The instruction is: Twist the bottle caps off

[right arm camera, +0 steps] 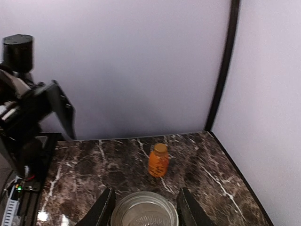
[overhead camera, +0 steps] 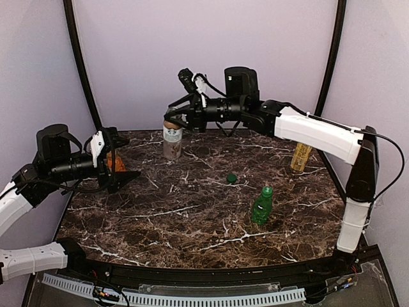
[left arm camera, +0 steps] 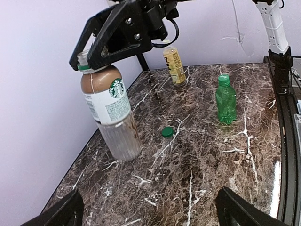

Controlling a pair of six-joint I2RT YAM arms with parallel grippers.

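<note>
— Green cap sat on the green bottle toward the near right corner; a dark green cap lay loose mid-table. The left gripper?

— Wide open, empty, at the left edge. The right gripper pinched the open neck of the coffee bottle near the far edge.

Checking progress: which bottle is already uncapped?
The Starbucks bottle at the right gripper: its mouth is open. The green bottle, the tan bottle and the orange bottle are capped. A dark green cap lies loose nearby.
</note>
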